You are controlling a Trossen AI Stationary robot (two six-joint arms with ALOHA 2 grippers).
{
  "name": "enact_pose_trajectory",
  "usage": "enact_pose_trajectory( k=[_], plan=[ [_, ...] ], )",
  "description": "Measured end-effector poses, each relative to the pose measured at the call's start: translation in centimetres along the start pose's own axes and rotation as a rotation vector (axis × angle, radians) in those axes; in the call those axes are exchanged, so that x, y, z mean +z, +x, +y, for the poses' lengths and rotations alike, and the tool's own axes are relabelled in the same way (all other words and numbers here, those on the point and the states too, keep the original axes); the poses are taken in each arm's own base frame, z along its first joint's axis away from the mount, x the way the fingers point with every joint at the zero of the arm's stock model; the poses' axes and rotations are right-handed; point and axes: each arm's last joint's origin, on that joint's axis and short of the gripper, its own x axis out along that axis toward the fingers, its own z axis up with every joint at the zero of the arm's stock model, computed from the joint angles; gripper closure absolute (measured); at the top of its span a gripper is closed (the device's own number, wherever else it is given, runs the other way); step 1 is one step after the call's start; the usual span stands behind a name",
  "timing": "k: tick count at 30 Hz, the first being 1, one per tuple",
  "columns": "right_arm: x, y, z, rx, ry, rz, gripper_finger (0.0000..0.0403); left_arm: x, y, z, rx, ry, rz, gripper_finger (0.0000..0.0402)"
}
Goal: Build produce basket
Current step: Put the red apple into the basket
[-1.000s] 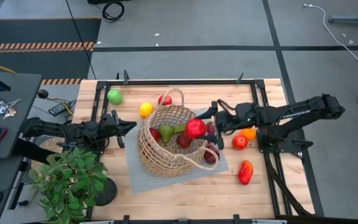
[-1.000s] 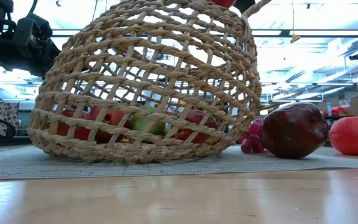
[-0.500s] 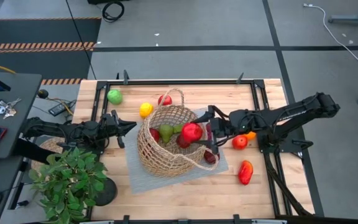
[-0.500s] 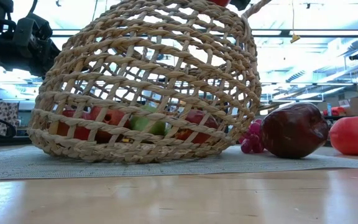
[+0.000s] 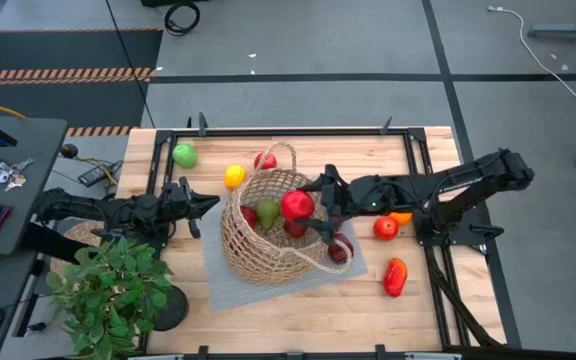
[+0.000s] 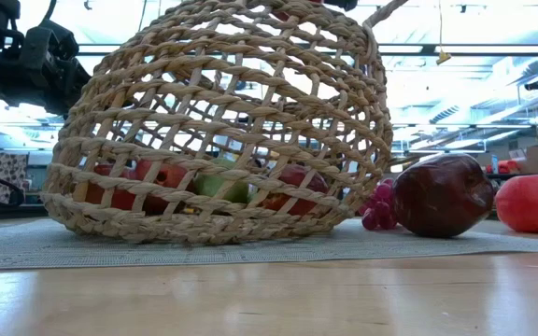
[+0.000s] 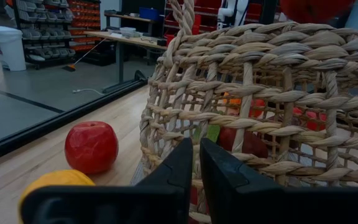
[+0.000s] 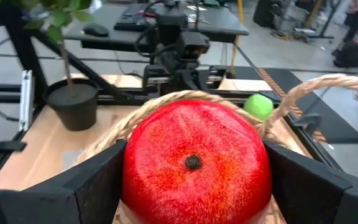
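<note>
A red fruit [image 5: 297, 205] is being gripped by the right fingers [image 8: 104, 180] over the basket [image 5: 258, 250], which is sitting mid-surface on a mat [image 5: 218, 285]. The left fingers [image 7: 176, 168], clenched empty, are being held at the basket's 9 o'clock. Loose produce is lying at 11 and 3 o'clock.

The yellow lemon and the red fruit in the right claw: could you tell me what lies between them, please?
In the high view, the basket's far rim lies between the lemon and the red fruit gripped by the right claw.
</note>
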Motion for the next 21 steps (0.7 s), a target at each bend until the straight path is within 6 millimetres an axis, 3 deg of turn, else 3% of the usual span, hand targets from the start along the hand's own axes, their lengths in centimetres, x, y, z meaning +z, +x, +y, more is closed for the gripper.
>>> enact_pose_trajectory(
  k=[13,21],
  plan=[
    [2.3,2.7,0.8,-0.041,0.026,0.02,0.0052,0.0,0.0,0.0,0.0,0.0,0.0,0.0361],
    [4.9,2.1,0.4,-0.047,0.025,0.007,0.0052,0.0,0.0,0.0,0.0,0.0,0.0,0.0369]
  ],
)
